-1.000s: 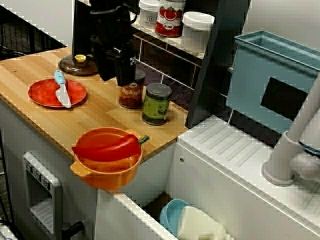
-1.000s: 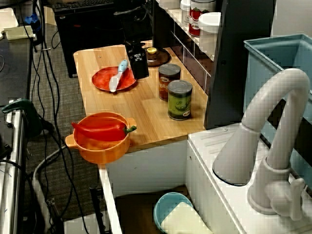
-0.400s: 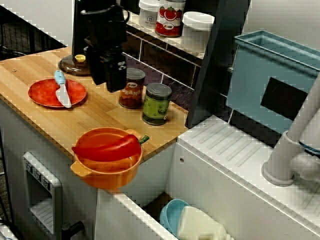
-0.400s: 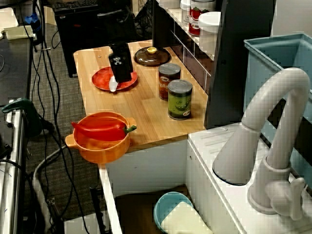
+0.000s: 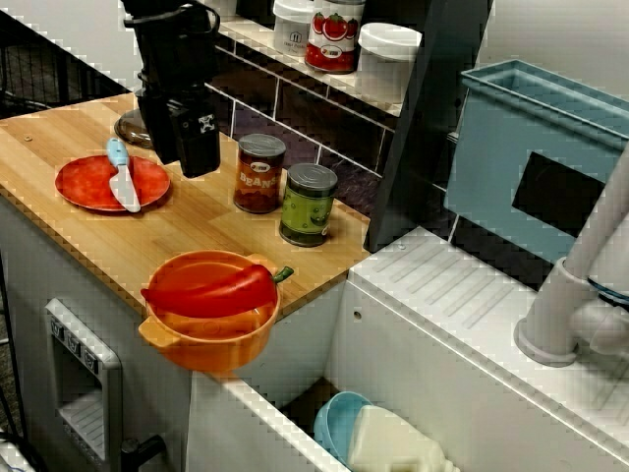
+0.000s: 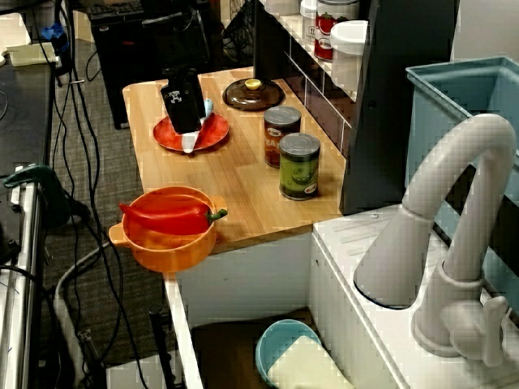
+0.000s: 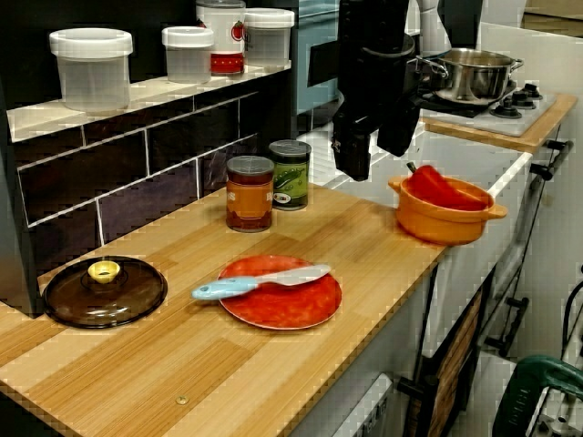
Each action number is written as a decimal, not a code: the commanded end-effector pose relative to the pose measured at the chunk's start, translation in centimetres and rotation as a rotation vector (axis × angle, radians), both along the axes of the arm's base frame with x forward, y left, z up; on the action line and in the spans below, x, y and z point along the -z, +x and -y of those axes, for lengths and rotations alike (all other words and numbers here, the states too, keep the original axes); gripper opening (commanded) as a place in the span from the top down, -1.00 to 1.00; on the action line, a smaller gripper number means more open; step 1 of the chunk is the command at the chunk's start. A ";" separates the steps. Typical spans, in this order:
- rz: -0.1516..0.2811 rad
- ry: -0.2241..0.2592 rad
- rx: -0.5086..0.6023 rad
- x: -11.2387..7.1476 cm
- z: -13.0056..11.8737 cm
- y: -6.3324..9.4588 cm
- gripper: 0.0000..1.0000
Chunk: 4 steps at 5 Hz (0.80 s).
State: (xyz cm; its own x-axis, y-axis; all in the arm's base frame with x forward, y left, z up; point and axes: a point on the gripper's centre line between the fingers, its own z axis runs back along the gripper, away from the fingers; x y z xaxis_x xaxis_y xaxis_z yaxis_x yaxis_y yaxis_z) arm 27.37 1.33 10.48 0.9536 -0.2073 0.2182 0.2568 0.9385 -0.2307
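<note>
Only one word can be read with fair confidence: "BEANS", in pale letters on the orange label of the brown can (image 5: 259, 175), left of centre in the view facing the shelf. The white jar (image 5: 292, 28) at the top of that frame carries a small dark mark resembling "11"; the finer print under it is too small to read. The green can (image 5: 308, 205) has a blurred label. The gripper (image 5: 197, 165), upper left, bears a small white emblem, unreadable.
</note>
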 end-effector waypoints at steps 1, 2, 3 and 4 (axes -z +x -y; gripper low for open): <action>0.039 0.020 0.034 -1.2 -1.4 -0.8 -1.00; 0.042 0.032 0.050 -0.8 -0.8 -1.4 -1.00; 0.045 0.039 0.065 -0.5 -0.4 -1.8 -1.00; 0.045 0.046 0.061 0.3 -0.2 -2.2 -1.00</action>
